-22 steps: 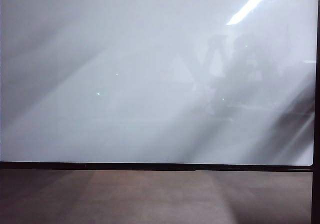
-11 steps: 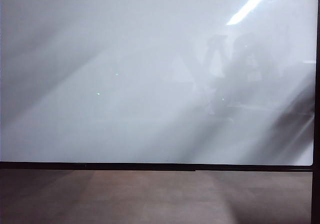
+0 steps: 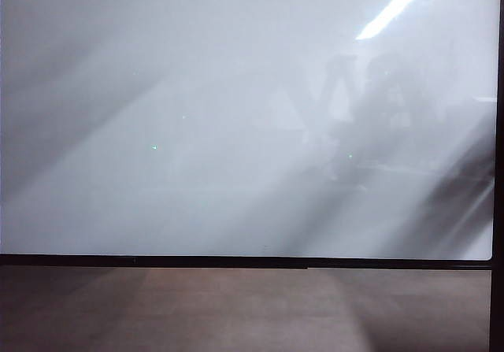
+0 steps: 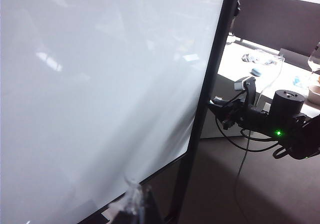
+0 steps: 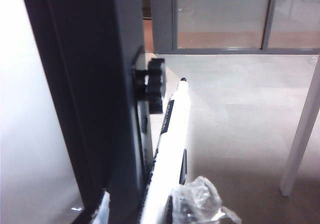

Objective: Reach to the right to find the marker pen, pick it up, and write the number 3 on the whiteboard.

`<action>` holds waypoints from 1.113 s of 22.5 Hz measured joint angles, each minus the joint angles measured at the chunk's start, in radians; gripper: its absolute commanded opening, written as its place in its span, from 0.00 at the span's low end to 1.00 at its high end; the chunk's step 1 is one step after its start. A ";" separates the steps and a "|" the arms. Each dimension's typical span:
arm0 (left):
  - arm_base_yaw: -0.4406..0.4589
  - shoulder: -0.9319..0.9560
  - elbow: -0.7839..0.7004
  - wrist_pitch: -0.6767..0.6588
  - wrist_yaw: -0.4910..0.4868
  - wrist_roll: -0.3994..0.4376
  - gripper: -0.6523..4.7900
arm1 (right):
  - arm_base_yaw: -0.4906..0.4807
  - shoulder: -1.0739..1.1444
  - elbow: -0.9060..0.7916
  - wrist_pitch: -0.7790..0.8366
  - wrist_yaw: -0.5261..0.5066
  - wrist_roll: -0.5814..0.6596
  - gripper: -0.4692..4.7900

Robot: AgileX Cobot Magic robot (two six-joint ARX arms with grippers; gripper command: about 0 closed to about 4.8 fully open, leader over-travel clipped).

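The whiteboard [image 3: 236, 131] fills the exterior view, glossy white with a thin black frame [image 3: 236, 262]; no number 3 shows on it, and neither arm appears there. In the right wrist view the marker pen [image 5: 170, 134], a white barrel with a dark tip, runs along the board's dark side frame [image 5: 90, 108]. My right gripper [image 5: 155, 211] is open around the pen's barrel, its plastic-wrapped fingers [image 5: 200, 204] on either side. From the left wrist view the right gripper [image 4: 222, 113] sits just past the whiteboard [image 4: 100, 83] edge. My left gripper [image 4: 137, 204] is shut and holds nothing, near the board's lower corner.
A black knob [image 5: 152, 83] sticks out of the side frame beside the pen. Below the board lies a brown surface [image 3: 236, 313]. Black cables [image 4: 245, 144] hang under the right arm. A white table leg [image 5: 300, 134] and a table with glasses [image 4: 270, 63] stand beyond.
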 measured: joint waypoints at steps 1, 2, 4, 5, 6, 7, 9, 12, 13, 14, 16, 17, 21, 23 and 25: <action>0.000 0.000 0.000 0.000 0.000 0.000 0.11 | 0.000 0.000 0.000 0.000 0.000 0.000 0.42; 0.000 0.000 0.000 0.000 0.000 0.000 0.11 | 0.000 0.000 0.000 0.000 0.003 -0.002 0.42; 0.000 0.000 0.000 0.000 0.000 0.000 0.11 | -0.001 0.000 0.000 0.000 0.005 -0.006 0.46; 0.000 0.000 0.000 0.000 0.000 0.000 0.11 | -0.002 0.000 0.000 0.005 0.006 -0.008 0.46; 0.000 0.000 0.000 0.000 0.000 0.000 0.11 | -0.002 0.000 0.000 0.008 0.008 -0.008 0.46; 0.000 0.000 0.000 0.000 0.000 0.000 0.11 | -0.003 0.000 0.000 0.011 0.008 -0.008 0.46; 0.000 0.000 0.000 0.000 0.000 0.000 0.11 | -0.003 0.000 0.000 0.014 0.009 -0.009 0.46; 0.000 0.000 0.000 0.000 0.000 0.000 0.11 | -0.003 0.000 0.000 0.014 0.008 -0.009 0.46; 0.000 0.000 0.000 0.000 0.000 0.000 0.11 | -0.004 0.000 0.000 0.014 0.008 -0.009 0.46; 0.000 0.000 0.000 0.000 0.000 0.000 0.11 | -0.004 0.000 0.000 0.014 0.008 -0.009 0.46; 0.000 0.000 0.000 0.000 0.000 0.000 0.11 | -0.004 0.000 0.000 0.014 0.009 -0.009 0.46; 0.000 0.000 0.000 0.000 0.000 0.000 0.11 | -0.004 0.000 0.000 0.014 0.008 -0.009 0.46; 0.000 0.000 0.000 0.000 0.000 -0.001 0.11 | -0.004 0.000 0.000 0.014 0.008 -0.009 0.46; 0.000 0.000 0.000 0.000 0.000 -0.002 0.11 | -0.004 0.000 0.000 0.011 0.009 -0.009 0.46; 0.000 0.000 0.000 0.000 0.000 -0.003 0.11 | -0.004 0.000 0.000 0.006 0.010 -0.009 0.46</action>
